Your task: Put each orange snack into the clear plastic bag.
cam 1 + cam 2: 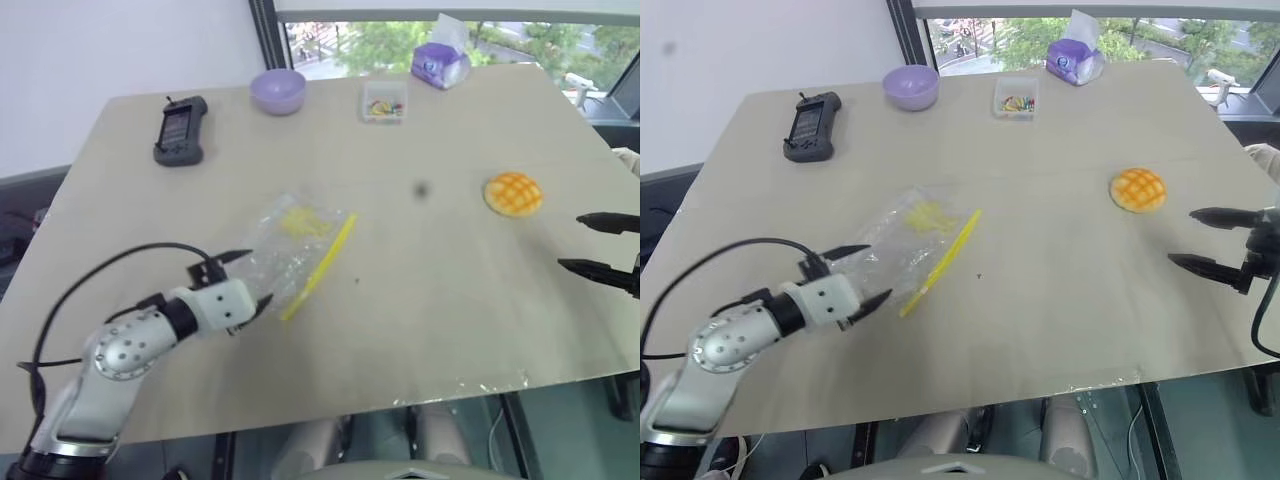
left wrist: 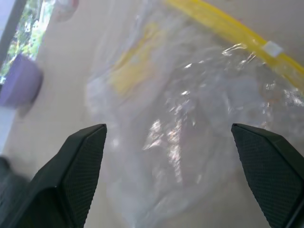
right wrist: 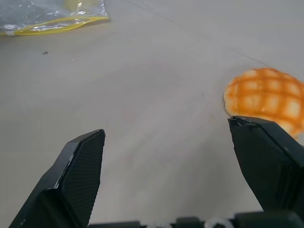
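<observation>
Claws first: the left claw (image 1: 246,277) sat in the lower left of the head view, its two black fingers spread wide with nothing between them, their tips at the near edge of the clear plastic bag (image 1: 293,248). In the left wrist view the fingers (image 2: 78,164) framed the crinkled film of the bag (image 2: 190,123), with the yellow zip strip (image 2: 237,33) running across beyond them; whether a tip touched the plastic could not be told. The right claw (image 1: 1205,239) stood at the right edge of the frame, also fully spread and empty, pointing in toward the middle of the bench (image 1: 420,330). The orange snack (image 1: 514,193) lay just up and left of it, apart from the fingers; in the right wrist view the snack (image 3: 266,97) sat beside one finger (image 3: 268,161), its scored grid plain.

Bag and snack lay well apart, the bag left of centre, the snack toward the right. A yellowish patch (image 1: 303,222) showed through the bag's far half. Along the far side of the bench, at the top of the frame, stood a black handheld device (image 1: 181,130), a purple bowl (image 1: 277,91), a small clear box (image 1: 384,101) of colourful bits and a purple tissue pack (image 1: 440,62).
</observation>
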`<state>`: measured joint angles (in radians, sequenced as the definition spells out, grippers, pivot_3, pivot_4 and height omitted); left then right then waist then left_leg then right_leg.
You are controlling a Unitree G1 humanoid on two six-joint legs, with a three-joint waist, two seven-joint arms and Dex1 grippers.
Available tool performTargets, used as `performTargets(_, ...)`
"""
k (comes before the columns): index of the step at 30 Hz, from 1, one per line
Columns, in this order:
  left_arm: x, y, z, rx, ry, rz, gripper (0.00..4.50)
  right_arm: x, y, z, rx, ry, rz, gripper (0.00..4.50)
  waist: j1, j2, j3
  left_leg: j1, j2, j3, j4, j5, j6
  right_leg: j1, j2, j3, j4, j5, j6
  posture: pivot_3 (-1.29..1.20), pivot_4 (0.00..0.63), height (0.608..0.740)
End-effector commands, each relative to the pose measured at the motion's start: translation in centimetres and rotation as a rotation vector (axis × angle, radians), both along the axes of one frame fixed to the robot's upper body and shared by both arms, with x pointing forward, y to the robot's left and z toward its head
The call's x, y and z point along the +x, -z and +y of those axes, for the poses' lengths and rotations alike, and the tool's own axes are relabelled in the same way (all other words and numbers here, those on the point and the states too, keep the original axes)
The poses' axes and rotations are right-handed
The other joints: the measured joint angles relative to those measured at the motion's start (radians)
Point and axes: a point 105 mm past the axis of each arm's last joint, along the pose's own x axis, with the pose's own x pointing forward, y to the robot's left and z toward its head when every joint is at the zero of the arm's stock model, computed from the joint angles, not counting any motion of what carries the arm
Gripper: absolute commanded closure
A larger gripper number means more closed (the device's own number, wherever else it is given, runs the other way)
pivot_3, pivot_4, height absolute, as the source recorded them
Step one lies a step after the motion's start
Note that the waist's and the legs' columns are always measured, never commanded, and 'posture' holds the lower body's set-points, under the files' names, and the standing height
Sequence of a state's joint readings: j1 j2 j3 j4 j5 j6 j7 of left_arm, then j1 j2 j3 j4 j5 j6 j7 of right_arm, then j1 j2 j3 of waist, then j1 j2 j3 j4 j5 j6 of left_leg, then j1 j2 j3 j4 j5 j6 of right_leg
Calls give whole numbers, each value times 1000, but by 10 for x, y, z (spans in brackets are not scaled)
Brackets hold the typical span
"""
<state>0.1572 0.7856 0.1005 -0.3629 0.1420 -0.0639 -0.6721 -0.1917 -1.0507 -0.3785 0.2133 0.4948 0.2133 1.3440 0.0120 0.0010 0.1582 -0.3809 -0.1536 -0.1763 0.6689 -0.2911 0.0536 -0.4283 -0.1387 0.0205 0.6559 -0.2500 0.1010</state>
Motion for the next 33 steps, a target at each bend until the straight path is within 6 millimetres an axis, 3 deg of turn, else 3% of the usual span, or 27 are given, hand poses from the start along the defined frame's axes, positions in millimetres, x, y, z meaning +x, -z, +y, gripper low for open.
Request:
performTargets(1, 2, -5, 3, -61, -43, -13, 49, -5, -15, -1, -10, 2, -56, 0, 2, 0, 0, 0, 0, 0, 0, 0, 0, -1, 0, 0, 0, 0, 0, 0, 150, 736)
performTargets(5, 1, -5, 6, -150, -90, 24, 49, -9, -12, -3, -10, 19, -52, 0, 4, 0, 0, 0, 0, 0, 1, 0, 0, 0, 0, 0, 3, 0, 0, 0, 150, 736)
performTargets(11, 3, 3, 8, -84, -84, 17, 49, -8, -11, -2, -10, 21, -52, 0, 2, 0, 0, 1, 0, 1, 2, 0, 0, 0, 1, 1, 4, 1, 1, 0, 150, 736)
performTargets(13, 7, 0, 11, -136, -124, 18, 49, -7, -12, -2, -7, 22, -56, 0, 2, 0, 0, 1, 0, 1, 2, 0, 0, 0, 1, 1, 4, 1, 1, 0, 150, 736)
performTargets(15, 6, -7, 11, -294, -173, 69, 49, -7, -12, -2, -6, 22, -57, 0, 3, 0, 0, 1, 0, 2, 2, 0, 0, 0, 1, 2, 4, 1, 1, 0, 150, 736)
performTargets(18, -8, -34, 7, -784, -223, 267, 49, -8, -11, -3, -9, 25, -56, 0, 2, -1, 0, 0, 0, 1, 3, 0, 0, 0, 3, 1, 4, 1, 1, 0, 150, 736)
performTargets(20, -35, -44, -2, -1035, -148, 499, 49, -9, -11, -4, -6, 32, -53, 0, -1, -1, 0, -1, 0, 1, 4, 0, 0, -2, 3, 2, 5, 1, 1, 0, 150, 736)
performTargets(22, -64, -48, -10, -1170, -94, 724, 49, -11, -9, -5, -6, 36, -51, 0, -5, 0, 0, 0, 1, 1, 4, 0, 0, -3, 2, 4, 6, 1, 1, 0, 150, 736)
performTargets(24, -75, -37, -5, -1205, -175, 816, 49, -11, -7, -5, -7, 37, -49, 0, -4, 1, -1, 1, 1, 3, 3, 0, 0, -3, 3, 6, 6, 1, 1, 0, 150, 736)
performTargets(27, -68, -2, 12, -1294, -432, 866, 49, -10, -7, -4, -6, 36, -50, 0, 4, 4, -2, 5, 1, 4, 3, 0, 0, 1, 5, 6, 6, 1, 1, 0, 150, 736)
performTargets(31, -48, 27, 13, -1425, -608, 888, 49, -6, -8, -2, -8, 30, -52, 0, 11, 4, -2, 14, 1, 4, 2, 0, 0, 12, 3, 6, 4, 1, 1, 0, 150, 736)
performTargets(33, -33, 37, 5, -1418, -640, 893, 49, -5, -10, -2, -9, 28, -56, 0, 15, 2, -2, 18, 0, 4, 2, -1, 0, 16, 4, 6, 3, 1, 1, 0, 150, 736)
